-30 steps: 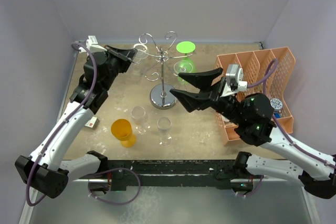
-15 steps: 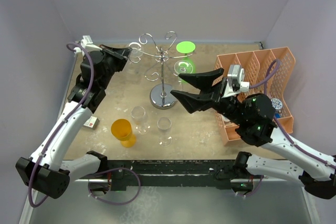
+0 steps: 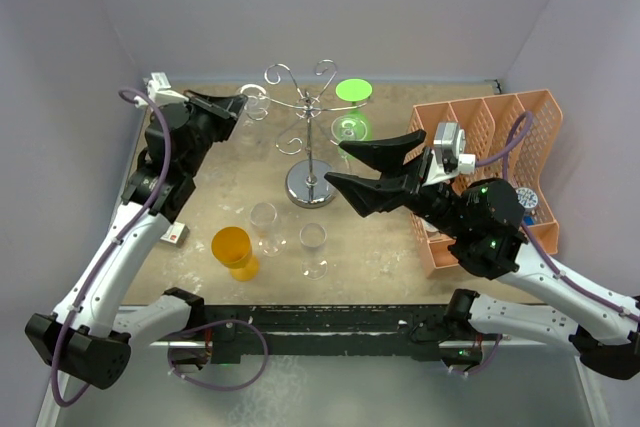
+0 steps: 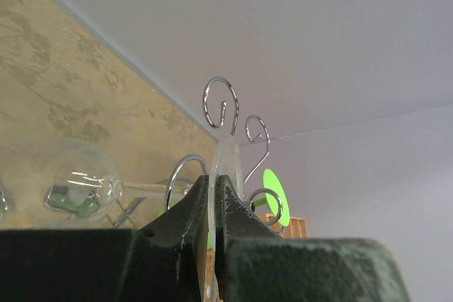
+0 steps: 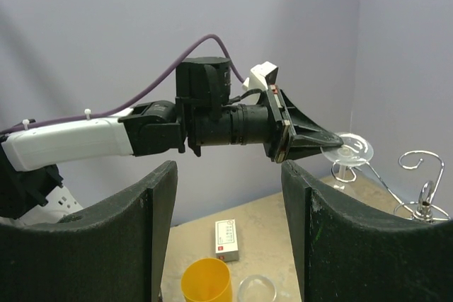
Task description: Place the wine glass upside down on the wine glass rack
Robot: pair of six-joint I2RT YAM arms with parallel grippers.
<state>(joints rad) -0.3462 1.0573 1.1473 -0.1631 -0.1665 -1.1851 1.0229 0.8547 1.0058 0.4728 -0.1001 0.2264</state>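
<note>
— Where is the wine glass point(image 3: 257, 102)?
— At the far left of the table point(image 3: 230, 172), lifted off the surface. The left gripper point(image 3: 240, 102) has it. In the left wrist view its fingers point(image 4: 180, 224) are pressed onto the rim of the glass's round foot, one on each face.
— Which way up?
— Foot on top and bowl below, going by the right wrist view. The bowl is small and faint there, so I'd say probably upside down.
— And the wine glass rack point(image 3: 309, 185)?
— It stands at the far middle of the table on its chrome base, scroll arms spread at the top. The held glass is just beside the leftmost scroll. I cannot tell whether glass and wire touch.
— Anything hanging on it?
— A green wine glass point(image 3: 352, 125) hangs upside down from an arm on the right side.
— The right gripper point(image 3: 335, 165)?
— Jaws wide apart, nothing between them. It is raised between the rack and the orange lattice organiser point(image 3: 500, 137).
— And nearer?
— An orange tumbler point(image 3: 233, 247), a clear glass point(image 3: 265, 219) and a second clear glass point(image 3: 313, 244) stand upright. A small white box point(image 3: 175, 235) lies by the left edge.
</note>
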